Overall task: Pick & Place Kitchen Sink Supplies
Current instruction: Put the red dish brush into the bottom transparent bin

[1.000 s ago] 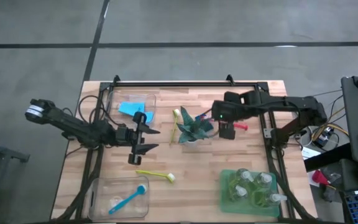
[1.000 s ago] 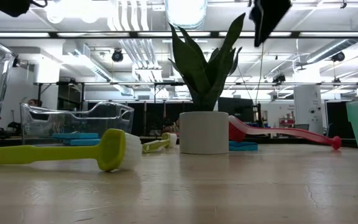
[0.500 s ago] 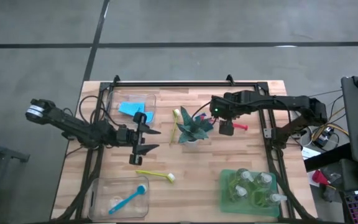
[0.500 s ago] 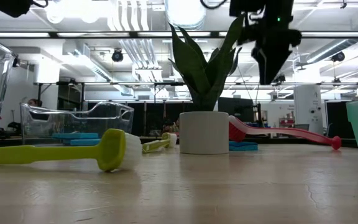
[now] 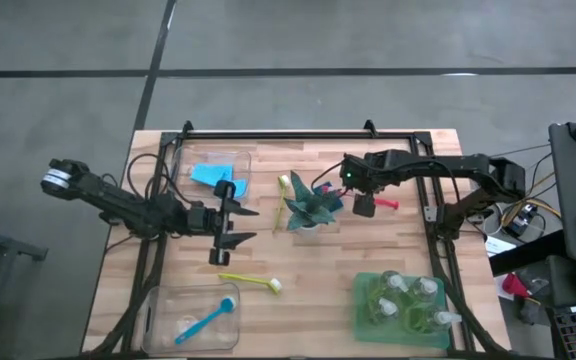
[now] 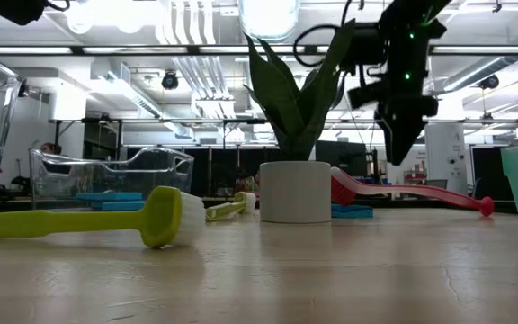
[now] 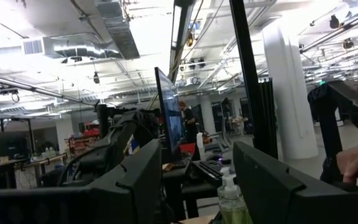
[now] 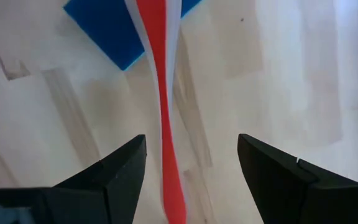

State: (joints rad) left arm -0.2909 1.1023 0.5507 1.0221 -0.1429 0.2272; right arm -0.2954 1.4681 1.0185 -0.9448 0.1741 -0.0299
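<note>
A red-pink brush [image 5: 386, 203] lies on the table right of the potted plant, its head end resting on a flat blue sponge [image 8: 114, 28]. My right gripper [image 8: 191, 143] hangs open above the brush's handle [image 8: 166, 124], pointing down, one finger on either side and clear of it. In the low view my right gripper [image 6: 394, 151] is just above the red-pink brush [image 6: 421, 192]. My left gripper [image 5: 243, 225] waits open, raised, left of the plant. Several pump bottles [image 5: 405, 303] stand in the green tray. A yellow-green brush [image 5: 251, 282] lies on the table.
The spiky potted plant [image 5: 308, 205] stands close left of my right gripper. Another yellow-green brush [image 5: 282, 192] lies beside the plant. A clear bin [image 5: 236, 158] at the far left holds blue sponges; a clear bin [image 5: 158, 300] at the near left holds a blue brush [image 5: 206, 320].
My right gripper has come down toward the red-pink brush's handle, dropping from the top of the low view to just above the brush. Its fingers have stayed open. The brush and sponge have not moved.
</note>
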